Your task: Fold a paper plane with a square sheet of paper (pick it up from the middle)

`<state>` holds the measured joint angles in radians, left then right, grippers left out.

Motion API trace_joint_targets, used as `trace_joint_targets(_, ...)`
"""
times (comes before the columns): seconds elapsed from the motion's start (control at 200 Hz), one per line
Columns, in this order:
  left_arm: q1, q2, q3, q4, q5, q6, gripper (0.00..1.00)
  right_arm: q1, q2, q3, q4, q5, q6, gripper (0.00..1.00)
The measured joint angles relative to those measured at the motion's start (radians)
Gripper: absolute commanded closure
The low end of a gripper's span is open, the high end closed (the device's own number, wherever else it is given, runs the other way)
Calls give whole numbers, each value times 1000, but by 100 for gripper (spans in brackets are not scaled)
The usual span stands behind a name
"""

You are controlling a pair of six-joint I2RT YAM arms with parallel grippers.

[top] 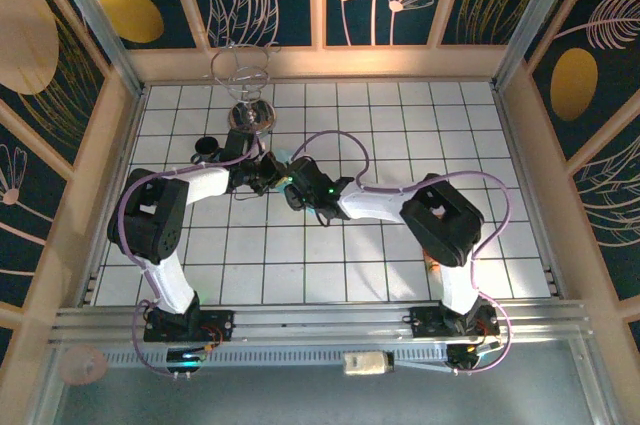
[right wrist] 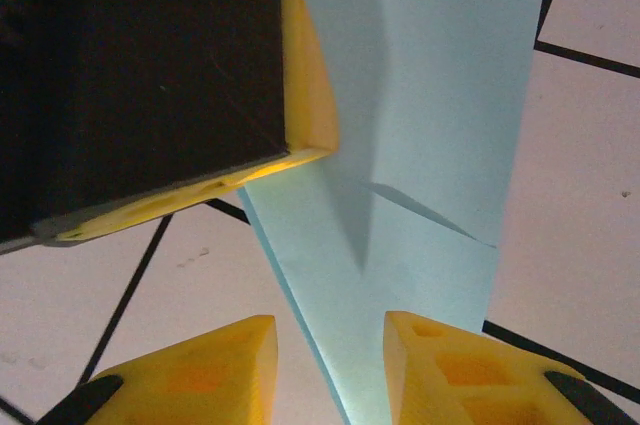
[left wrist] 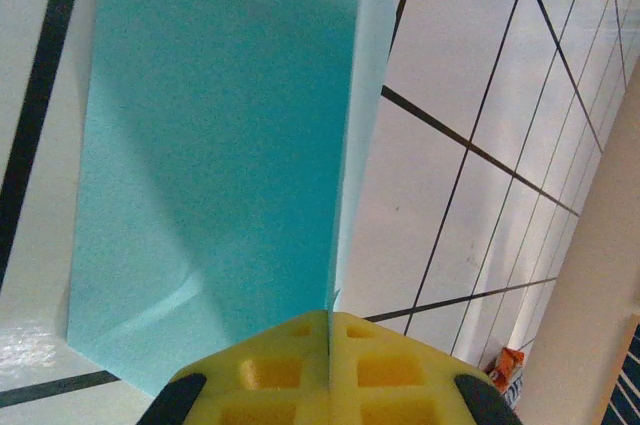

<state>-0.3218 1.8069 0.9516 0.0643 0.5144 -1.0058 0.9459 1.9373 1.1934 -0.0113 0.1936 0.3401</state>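
Note:
The square sheet of paper point(left wrist: 210, 165) is light blue and folded, one flap flat on the tiles and one point(left wrist: 362, 145) standing up along a centre crease. My left gripper point(left wrist: 329, 330) is shut on that raised crease, its yellow pads pressed together. In the right wrist view the paper point(right wrist: 430, 125) narrows to a point like a paper plane and carries a diagonal crease. My right gripper point(right wrist: 330, 345) is open, with the narrow end running between its fingers and under the right one. The left gripper's finger point(right wrist: 150, 75) sits over the paper's left edge. Both grippers point(top: 285, 183) meet mid-table.
A wire rack on a round metal base stands at the back left, with a small black object point(top: 207, 148) nearby. An orange-red snack packet point(left wrist: 508, 365) lies by the wooden side wall point(left wrist: 590, 325). Wooden walls ring the white tiled table point(top: 400, 125).

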Motion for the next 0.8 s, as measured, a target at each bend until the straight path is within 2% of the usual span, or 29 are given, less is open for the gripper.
trace_joint_targets(0.32,-6,0,0,3,0,-14,100,12,48,3,-29,60,-2,67)
trace_joint_targets(0.801,-7,0,0,3,0,-14,100,12,48,3,-32,104,-28,77)
